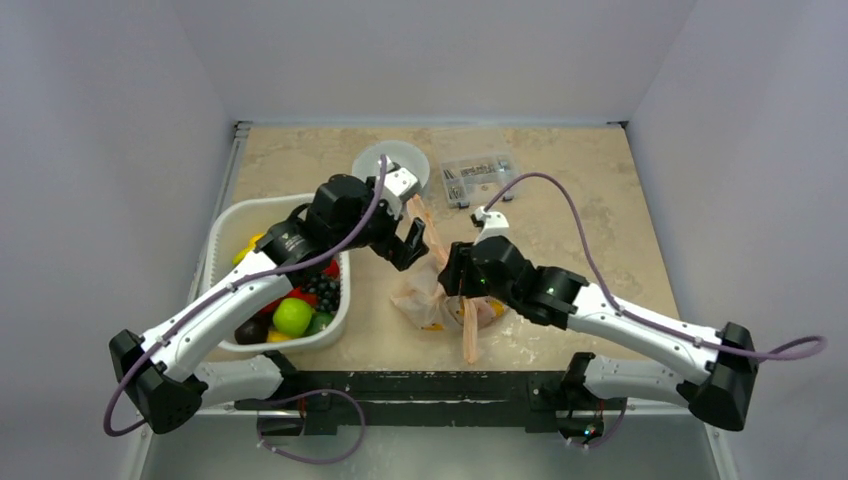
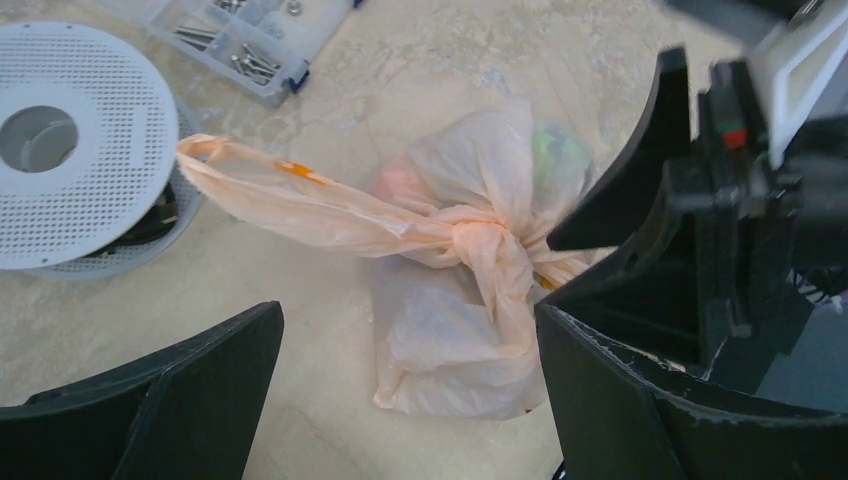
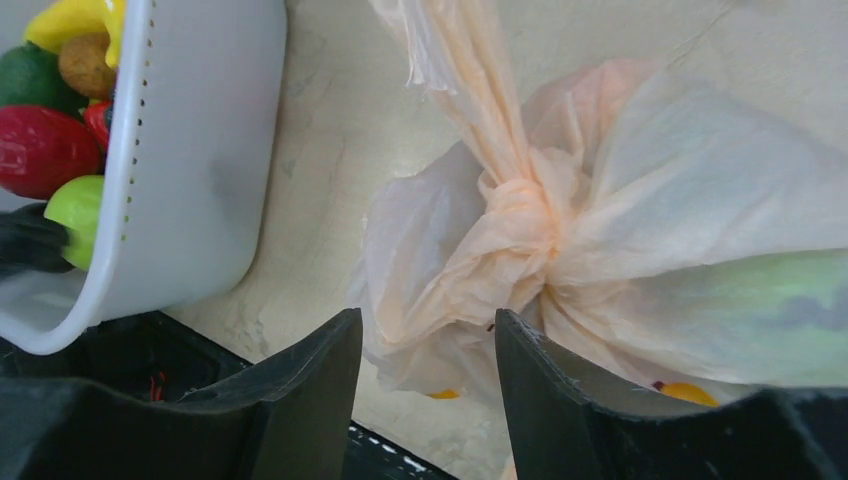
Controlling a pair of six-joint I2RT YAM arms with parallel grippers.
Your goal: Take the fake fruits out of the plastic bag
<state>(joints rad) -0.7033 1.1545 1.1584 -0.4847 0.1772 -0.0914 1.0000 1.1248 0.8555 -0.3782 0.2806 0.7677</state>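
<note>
The plastic bag (image 1: 440, 300) lies knotted shut on the counter (image 1: 600, 200), so loosen the knot (image 3: 515, 225) first. Pinch one handle strand (image 2: 290, 195) just beside it and pull away while your other hand pins the bag's body. Your right hand (image 3: 425, 320) is half parted, holding nothing, its tips just short of the knot. Your left hand (image 1: 412, 240) hangs wide and empty over the bag. The fake fruits (image 3: 760, 310) show green through the film.
</note>
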